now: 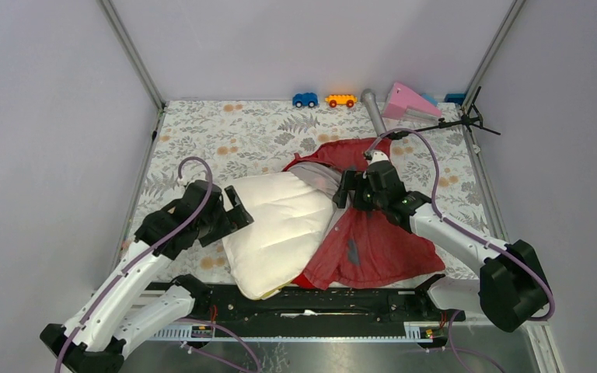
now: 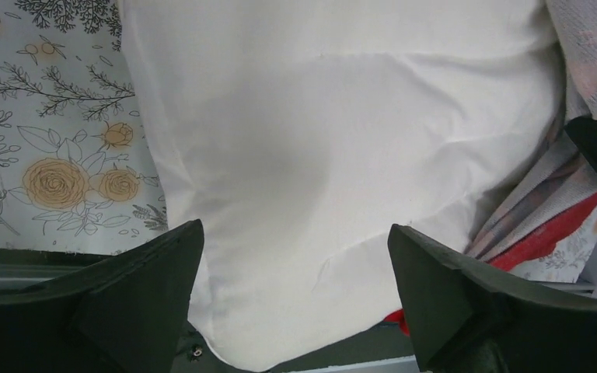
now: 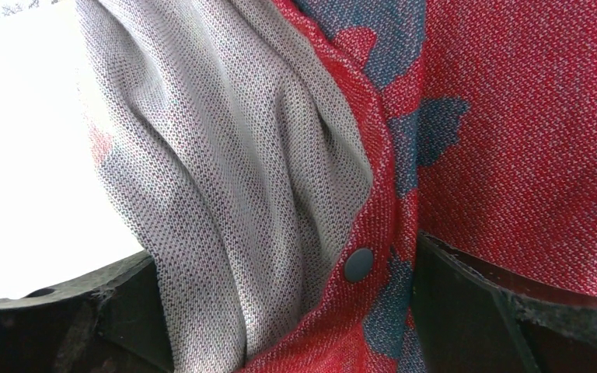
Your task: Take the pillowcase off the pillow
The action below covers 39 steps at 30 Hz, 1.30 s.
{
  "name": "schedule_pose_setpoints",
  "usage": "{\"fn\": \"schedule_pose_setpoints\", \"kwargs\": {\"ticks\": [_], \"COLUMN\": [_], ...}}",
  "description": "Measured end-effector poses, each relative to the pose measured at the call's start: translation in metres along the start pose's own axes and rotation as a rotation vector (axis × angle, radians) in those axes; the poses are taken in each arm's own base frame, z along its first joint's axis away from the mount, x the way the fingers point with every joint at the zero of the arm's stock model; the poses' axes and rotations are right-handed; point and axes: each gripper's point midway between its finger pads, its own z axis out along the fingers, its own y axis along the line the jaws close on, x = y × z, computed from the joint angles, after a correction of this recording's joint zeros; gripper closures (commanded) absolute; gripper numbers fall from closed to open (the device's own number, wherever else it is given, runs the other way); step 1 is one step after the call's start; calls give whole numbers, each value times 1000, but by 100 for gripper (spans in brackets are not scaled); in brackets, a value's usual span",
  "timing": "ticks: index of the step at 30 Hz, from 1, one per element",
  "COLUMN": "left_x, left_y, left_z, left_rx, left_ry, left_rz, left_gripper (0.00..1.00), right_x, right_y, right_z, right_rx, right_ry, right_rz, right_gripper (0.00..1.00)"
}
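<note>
I've got the pillow (image 1: 280, 225) on the near middle of the worktop (image 1: 225, 132), a little left of centre, its near corner hanging over the black rail (image 1: 342, 299) at the front edge; most of it shows bare and white; its far right corner goes under the pillowcase (image 1: 381, 245).

The pillowcase sprawls just right of the pillow, crumpled and showing dull red; its grey band (image 1: 319, 175) is bunched over that corner; a bit of red pokes out from under the pillow's near end.

My left fingers (image 2: 144, 284) stand wide apart at the pillow's left edge; on the left wrist view the white cloth fills the gap between them; I cannot tell whether they touch it; nothing is gripped.

My right fingers (image 3: 505, 311) are wide too, low over the pillowcase's mouth; between them I see folds of the grey band meeting the red hem, with a round snap (image 3: 359, 264) on that hem; the cloth lies loose there, not pinched.

Along the far edge sit a blue car (image 1: 305, 99) and an orange car (image 1: 340, 100), side by side and well apart from the pillow.
</note>
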Motion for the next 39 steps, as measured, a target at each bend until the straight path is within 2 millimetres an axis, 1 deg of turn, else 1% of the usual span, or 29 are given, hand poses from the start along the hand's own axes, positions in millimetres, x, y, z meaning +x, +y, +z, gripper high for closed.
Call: {"fn": "schedule_pose_setpoints", "kwargs": {"ticks": [2,4,7,10,13,15,17,18,20,22,24,26,28,29,30,31,33,34,36,38,39], "left_x": [2,9,19,24,27,25,19,11,-9,-33,-62,-89,-120,-131,-146,-157,-171,-174,-169,-158,-151], "left_y": [0,3,7,3,-2,-6,-14,-21,-40,-61,-82,-100,-117,-122,-126,-128,-127,-124,-109,-93,-86], "left_z": [10,25,51,76,104,122,139,148,164,178,184,175,150,138,119,102,63,47,17,-4,-11], "left_rx": [-4,-11,-11,15,18,6,-4,-4,19,55,91,122,144,147,143,143,147,150,152,163,172], "left_ry": [4,15,31,28,31,33,30,24,0,-25,-78,-152,-254,-293,-345,-385,-453,-476,-500,-507,-501], "left_rz": [-10,-20,-40,-64,-77,-76,-71,-69,-72,-70,-57,-34,-22,-23,-31,-41,-67,-80,-107,-127,-135], "left_gripper": [1,1,6,11,14,16,17,20,25,22,15,7,2,1,1,1,1,1,1,1,1], "right_x": [1,2,6,8,7,7,6,6,5,4,3,4,4,4,4,4,3,4,4,4,4], "right_y": [1,1,0,0,0,0,-1,-1,-4,-8,-11,-14,-16,-16,-16,-16,-16,-16,-16,-16,-16], "right_z": [0,1,4,6,6,6,4,2,1,1,1,1,0,-1,-1,-1,-1,-1,-1,-1,-1], "right_rx": [-3,-7,-6,-5,-7,-8,-6,-6,5,22,39,53,57,57,56,56,55,56,57,56,56], "right_ry": [4,11,24,35,31,23,12,7,-6,-16,-23,-27,-31,-32,-33,-35,-36,-35,-35,-36,-36], "right_rz": [-2,-5,-8,-10,-10,-11,-11,-11,-12,-13,-14,-15,-16,-16,-16,-16,-15,-15,-13,-12,-12], "right_gripper": [1,0,0,0,0,0,0,0,1,0,1,0,0,1,0,0,0,0,1,0,0]}}
